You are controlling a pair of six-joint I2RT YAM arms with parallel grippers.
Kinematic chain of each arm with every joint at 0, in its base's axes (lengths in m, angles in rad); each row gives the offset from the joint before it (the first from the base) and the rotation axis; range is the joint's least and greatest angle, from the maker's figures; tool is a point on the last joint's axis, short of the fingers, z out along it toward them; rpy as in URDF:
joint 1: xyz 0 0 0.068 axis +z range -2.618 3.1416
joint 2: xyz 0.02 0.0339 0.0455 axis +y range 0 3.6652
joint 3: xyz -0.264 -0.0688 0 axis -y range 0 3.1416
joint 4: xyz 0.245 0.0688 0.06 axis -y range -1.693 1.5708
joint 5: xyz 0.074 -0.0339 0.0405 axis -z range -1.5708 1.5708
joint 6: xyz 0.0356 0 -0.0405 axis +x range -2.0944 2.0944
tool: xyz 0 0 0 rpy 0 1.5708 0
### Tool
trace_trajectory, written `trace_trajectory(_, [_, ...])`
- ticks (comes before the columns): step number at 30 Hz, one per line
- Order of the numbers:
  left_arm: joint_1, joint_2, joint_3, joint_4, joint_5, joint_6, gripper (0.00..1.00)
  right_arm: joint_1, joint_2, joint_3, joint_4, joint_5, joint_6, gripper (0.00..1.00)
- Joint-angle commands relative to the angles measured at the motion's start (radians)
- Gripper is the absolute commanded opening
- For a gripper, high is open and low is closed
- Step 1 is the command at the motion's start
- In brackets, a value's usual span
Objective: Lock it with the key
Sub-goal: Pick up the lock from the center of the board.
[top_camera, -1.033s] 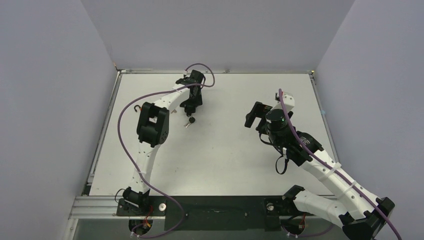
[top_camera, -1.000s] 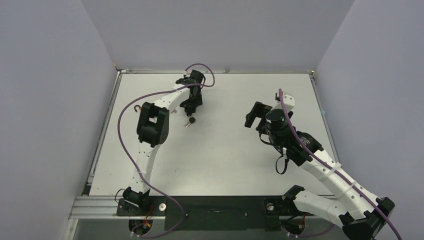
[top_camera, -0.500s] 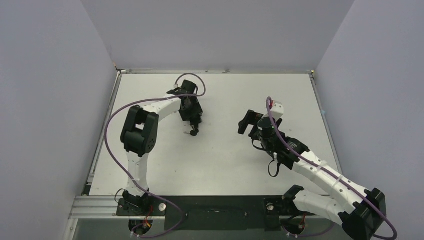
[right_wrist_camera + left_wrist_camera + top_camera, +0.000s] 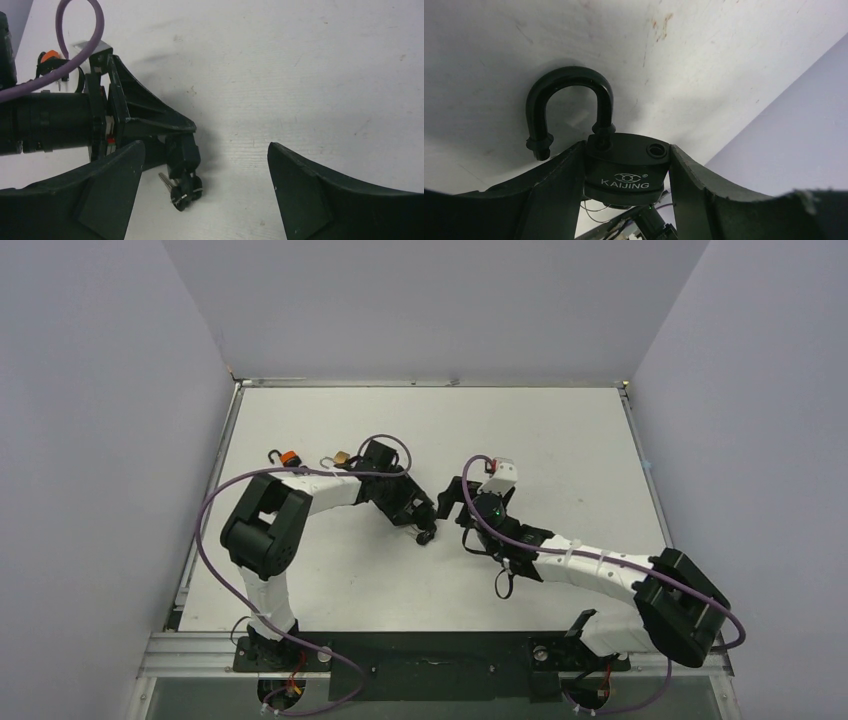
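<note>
Black KAIJING padlock (image 4: 626, 172) pinched in left gripper (image 4: 626, 152), shackle (image 4: 566, 82) open. Right gripper (image 4: 204, 150) spread; key bunch (image 4: 180, 190) hangs just ahead of it, off-centre. Step: reaching for key. Next: centre on it, then close on key head.

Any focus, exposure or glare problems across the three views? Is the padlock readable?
Left wrist: padlock sharp, engraving legible, soft shadow on the table; the fingers of the left gripper are near-black silhouettes. Right wrist: table grain crisp, keys clear, right gripper dark and underexposed. Top external: even diffuse light, no glare, padlock too small for detail.
</note>
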Motion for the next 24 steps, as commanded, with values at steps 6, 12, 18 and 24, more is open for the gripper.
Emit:
trace_trajectory(6, [-0.027, -0.11, 0.002, 0.156, 0.099, -0.149, 0.29, 0.01, 0.144, -0.04, 0.306, -0.012, 0.079, 0.85])
trace_trajectory(12, [-0.027, -0.12, -0.007, 0.212, 0.127, -0.193, 0.29, 0.014, 0.179, -0.074, 0.368, -0.028, 0.121, 0.83])
trace_trajectory(18, [-0.045, -0.14, 0.013, 0.214, 0.133, -0.211, 0.29, 0.013, 0.221, -0.045, 0.396, -0.035, 0.124, 0.77])
trace_trajectory(24, [-0.055, -0.162, 0.019, 0.212, 0.138, -0.221, 0.29, 0.013, 0.231, -0.04, 0.41, -0.021, 0.143, 0.58])
